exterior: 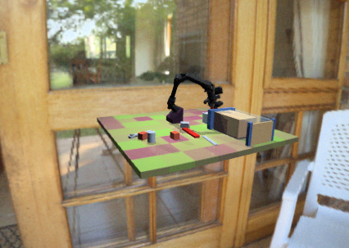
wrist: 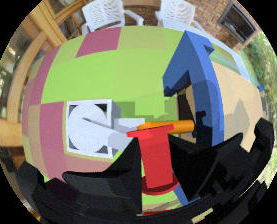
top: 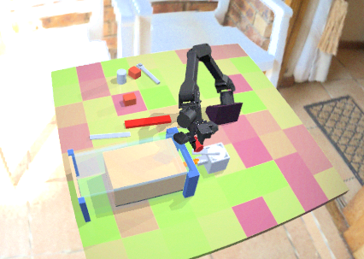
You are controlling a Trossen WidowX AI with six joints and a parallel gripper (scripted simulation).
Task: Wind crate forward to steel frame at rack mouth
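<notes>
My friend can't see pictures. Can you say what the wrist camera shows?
The gripper is shut on a red winch handle, just beside the white winch. An orange strap runs from the winch toward the blue frame.

You're looking at a matte black six-joint arm (top: 190, 77): slim boxy links, fat cylindrical joint housings, no visible cables or markings. It sits on a dark purple block-shaped base (top: 228, 114). The black parallel-jaw gripper (wrist: 155, 163) has chunky angular fingers in wrist view.
</notes>
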